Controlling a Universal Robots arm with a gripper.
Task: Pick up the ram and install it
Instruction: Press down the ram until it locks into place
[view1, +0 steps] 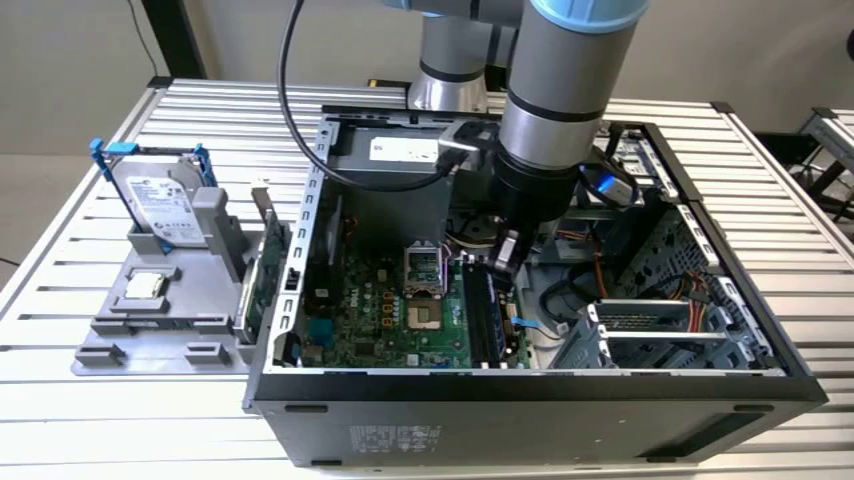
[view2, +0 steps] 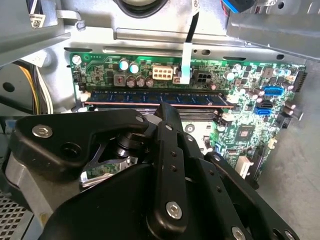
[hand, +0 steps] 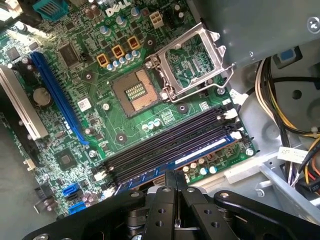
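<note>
The ram (view2: 150, 99) is a long dark stick with a row of chips, standing on edge in a memory slot of the green motherboard (hand: 105, 100). In the first wrist view the ram (hand: 200, 153) sits in the outermost of the dark slots, next to the case wall. My gripper (hand: 175, 175) is inside the open computer case, fingers together, tips down at the middle of the ram's top edge. In the second wrist view the gripper (view2: 167, 111) meets the stick mid-length. From outside, the gripper (view1: 505, 258) hangs over the slot strip (view1: 483, 315).
A silver hard drive (view1: 160, 205) with blue rails stands in a grey holder (view1: 147, 330) at the exterior view's left, with a green expansion card (view1: 274, 270) beside the case wall. The CPU socket (hand: 137, 92) lies open. Cables (hand: 280, 100) and drive cages (view1: 667, 330) crowd the case.
</note>
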